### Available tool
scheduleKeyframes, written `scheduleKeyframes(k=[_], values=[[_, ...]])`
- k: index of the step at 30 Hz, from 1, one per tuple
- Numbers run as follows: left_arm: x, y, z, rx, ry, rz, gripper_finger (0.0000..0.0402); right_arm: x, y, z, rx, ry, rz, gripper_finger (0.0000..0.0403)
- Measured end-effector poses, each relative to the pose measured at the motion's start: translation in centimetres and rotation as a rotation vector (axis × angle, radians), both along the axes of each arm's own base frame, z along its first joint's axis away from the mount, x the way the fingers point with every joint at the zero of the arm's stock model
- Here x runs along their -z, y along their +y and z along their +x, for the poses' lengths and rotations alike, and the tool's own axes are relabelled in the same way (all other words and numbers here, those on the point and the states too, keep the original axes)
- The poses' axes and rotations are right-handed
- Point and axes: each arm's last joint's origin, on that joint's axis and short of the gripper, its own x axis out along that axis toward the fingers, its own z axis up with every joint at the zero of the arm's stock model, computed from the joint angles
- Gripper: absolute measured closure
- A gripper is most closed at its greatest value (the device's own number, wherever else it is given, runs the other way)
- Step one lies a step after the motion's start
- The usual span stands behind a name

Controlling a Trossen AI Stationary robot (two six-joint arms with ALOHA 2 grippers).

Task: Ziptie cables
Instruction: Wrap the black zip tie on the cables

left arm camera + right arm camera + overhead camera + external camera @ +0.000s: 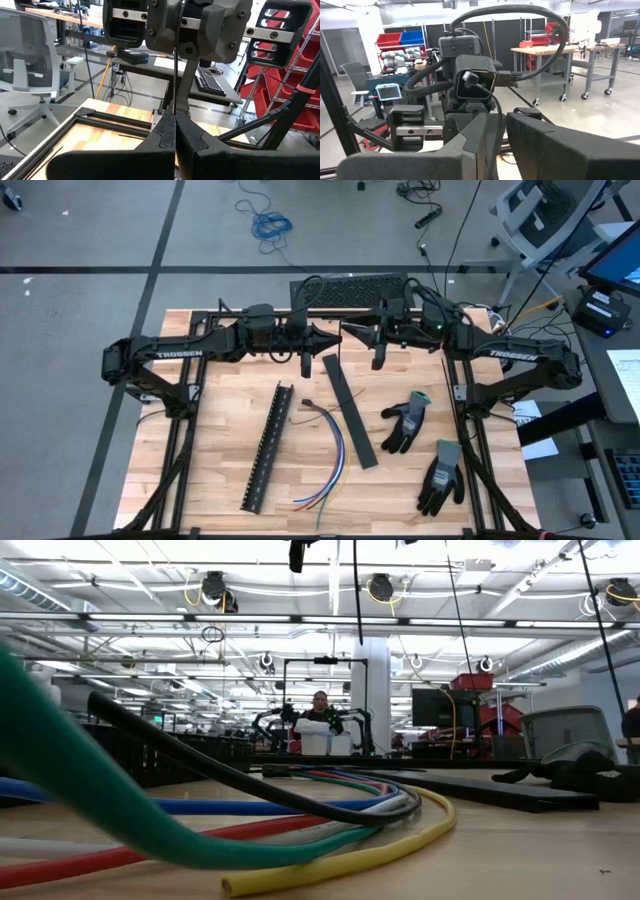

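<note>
— Where are the cables right now?

— Lying loose on the tabletop, curving down toward its near edge. They sit between the slotted black strip and the flat black bar, closer to the bar. Neither gripper is touching them.

— And the two arms?

— Both are folded at the far side of the tabletop, well apart from the cables, facing each other. The left gripper points toward the middle, its fingers pressed together on a thin black zip tie. The right gripper faces it from the other side, just beside it. Its fingers stand a narrow gap apart, and I see nothing held in that gap.

— Anything else lying around?

— Two grey and black gloves with green cuffs on the far side of the bar from the cables: one glove near the bar, the other glove nearer the tabletop's corner. From table height the cables fill the foreground, and a person sits far behind them in the room.
</note>
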Motion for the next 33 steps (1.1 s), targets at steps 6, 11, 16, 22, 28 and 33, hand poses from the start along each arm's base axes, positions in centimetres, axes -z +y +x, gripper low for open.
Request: scheduleKeyframes(k=[6, 11, 16, 22, 28, 33], values=[[0.0, 0.0, 0.0, 0.000, -0.003, 0.000, 0.0401, 0.0, 0.0, 0.2, -0.001, -0.010, 0.006, 0.0334], [-0.1, 0.0, 0.0, 0.000, -0.010, 0.002, 0.0401, 0.2, -0.1, 0.7, -0.019, -0.016, 0.009, 0.0334], [-0.1, 0.0, 0.0, 0.000, -0.009, 0.001, 0.0401, 0.6, -0.2, 1.1, -0.020, -0.003, 0.008, 0.0334], [-0.1, 0.0, 0.0, 0.000, -0.007, 0.000, 0.0401, 0.5, -0.2, 1.0, -0.020, -0.008, 0.002, 0.0335], [-0.1, 0.0, 0.0, 0.000, -0.005, 0.000, 0.0401, 0.3, -0.1, 0.8, -0.019, -0.014, -0.004, 0.0335], [0.0, 0.0, 0.0, 0.000, -0.004, -0.001, 0.0401, 0.1, -0.1, 0.6, -0.018, -0.022, -0.008, 0.0335]])
